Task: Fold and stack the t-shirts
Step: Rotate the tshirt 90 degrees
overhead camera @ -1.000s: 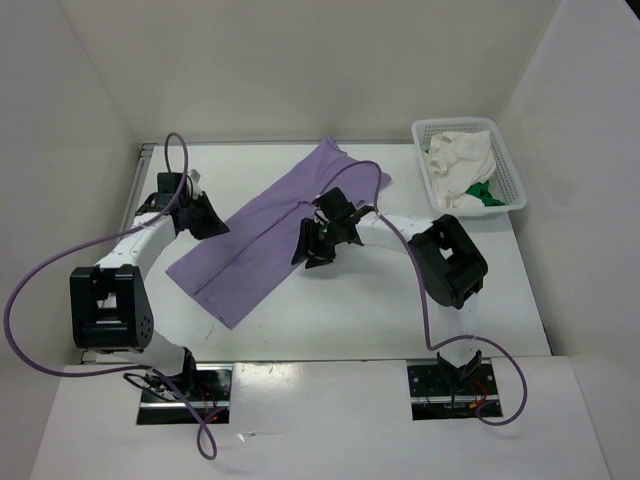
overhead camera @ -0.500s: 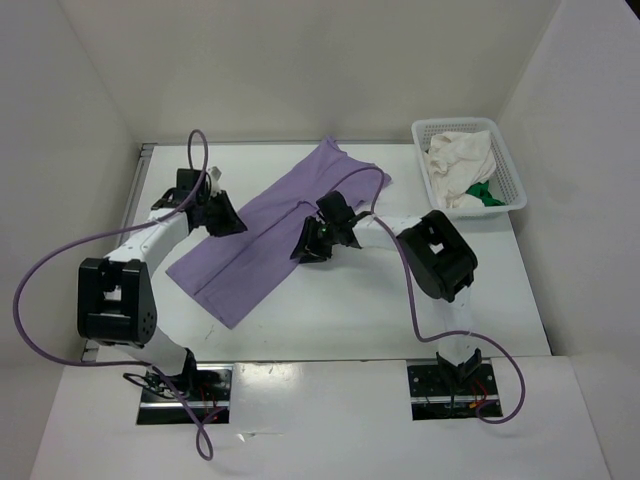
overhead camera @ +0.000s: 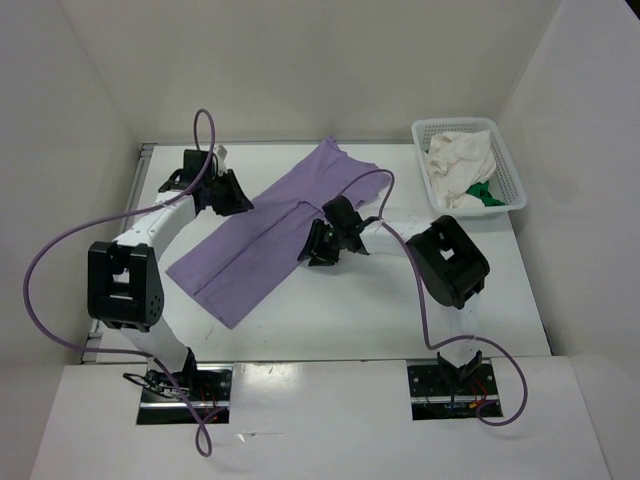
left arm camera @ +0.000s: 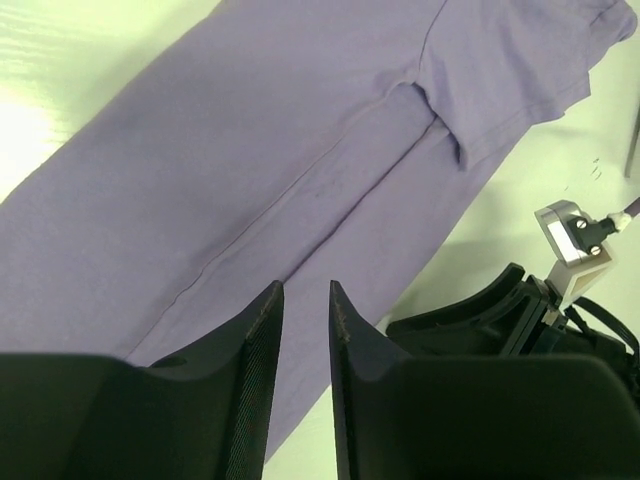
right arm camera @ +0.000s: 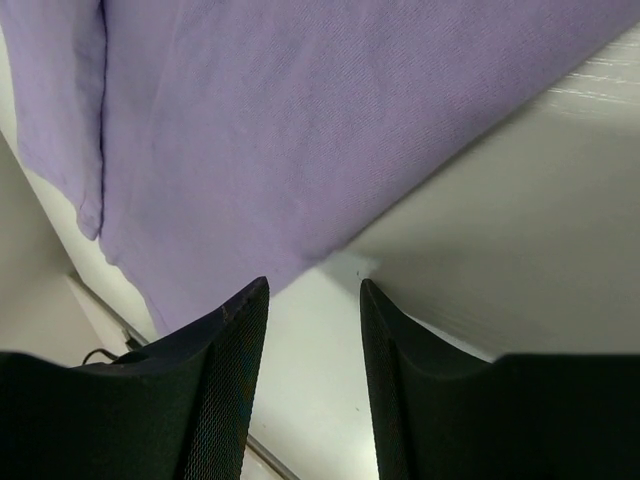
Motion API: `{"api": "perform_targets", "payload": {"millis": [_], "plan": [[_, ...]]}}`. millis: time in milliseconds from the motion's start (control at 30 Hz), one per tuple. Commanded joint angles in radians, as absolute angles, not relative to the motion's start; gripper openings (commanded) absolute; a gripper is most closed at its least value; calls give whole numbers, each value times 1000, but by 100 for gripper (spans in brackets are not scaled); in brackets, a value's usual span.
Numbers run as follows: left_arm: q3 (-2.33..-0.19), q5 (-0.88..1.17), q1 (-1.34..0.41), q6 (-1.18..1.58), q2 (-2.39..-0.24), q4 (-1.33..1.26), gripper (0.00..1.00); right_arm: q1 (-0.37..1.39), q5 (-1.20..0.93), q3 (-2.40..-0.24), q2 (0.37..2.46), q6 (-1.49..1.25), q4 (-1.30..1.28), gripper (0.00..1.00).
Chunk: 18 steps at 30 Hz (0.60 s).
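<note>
Lavender t-shirt (overhead camera: 262, 240) lies as a long folded strip beneath both sets of jaws, gripped by neither. The left gripper (left arm camera: 306, 292) is narrowly parted above the midline fold, and the right gripper (right arm camera: 313, 288) gapes wider at the cloth's edge. Folding it crosswise likely calls for pinching both layers squarely at one end.

The purple shirt (overhead camera: 270, 235) is a plain lavender with no print. The basket (overhead camera: 511, 165) is white plastic mesh, and in it are a cream shirt (overhead camera: 462, 158) and a bright green shirt (overhead camera: 487, 193). The table (overhead camera: 340, 310) is white. The left pincer (left arm camera: 305, 292) and right pincer (right arm camera: 312, 285) are black.
</note>
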State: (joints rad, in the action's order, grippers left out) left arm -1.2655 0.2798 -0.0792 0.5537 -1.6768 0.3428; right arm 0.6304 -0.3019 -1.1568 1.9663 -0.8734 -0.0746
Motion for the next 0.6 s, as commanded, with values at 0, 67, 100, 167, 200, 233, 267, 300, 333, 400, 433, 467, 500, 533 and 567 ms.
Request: {"api": "perform_targets", "payload": {"millis": [0, 67, 100, 167, 200, 233, 267, 300, 333, 400, 433, 467, 500, 533, 567], "plan": [[-1316, 270, -92, 539, -1715, 322, 33, 627, -241, -1164, 1988, -848, -120, 47], [-1348, 244, -101, 529, -1743, 322, 33, 627, -262, -1209, 2055, -848, -107, 42], [-1361, 244, -110, 529, -1759, 333, 33, 627, -271, -1239, 2078, -848, -107, 30], [-1409, 206, -136, 506, -1775, 344, 36, 627, -282, -1249, 2109, -848, -71, 12], [-1426, 195, -137, 490, -1790, 344, 38, 618, -282, -1265, 2123, -848, -84, 6], [-1443, 186, -146, 480, -1799, 353, 40, 618, -282, -1266, 2123, -848, -97, 3], [-1460, 177, -146, 480, -1810, 353, 42, 618, -273, -1266, 2111, -829, -106, 1], [-1494, 167, -146, 466, -1834, 353, 46, 608, -273, -1247, 2096, -819, -115, 1], [-1511, 167, -146, 453, -1848, 353, 47, 607, -273, -1232, 2056, -792, -132, 1], [-1548, 167, -146, 442, -1896, 353, 50, 574, -273, -1175, 2007, -759, -161, 1], [-1584, 167, -146, 442, -1913, 353, 53, 563, -285, -1152, 1952, -738, -190, 1], [-1603, 167, -146, 416, -1949, 353, 55, 551, -302, -1114, 1927, -683, -211, 1], [-1621, 167, -146, 405, -1968, 353, 57, 534, -314, -1098, 1905, -654, -241, 1], [-1640, 167, -146, 393, -1986, 365, 58, 499, -328, -1083, 1885, -623, -291, 1], [-1669, 167, -155, 370, -2018, 374, 59, 479, -340, -1071, 1853, -559, -325, 1]]}}
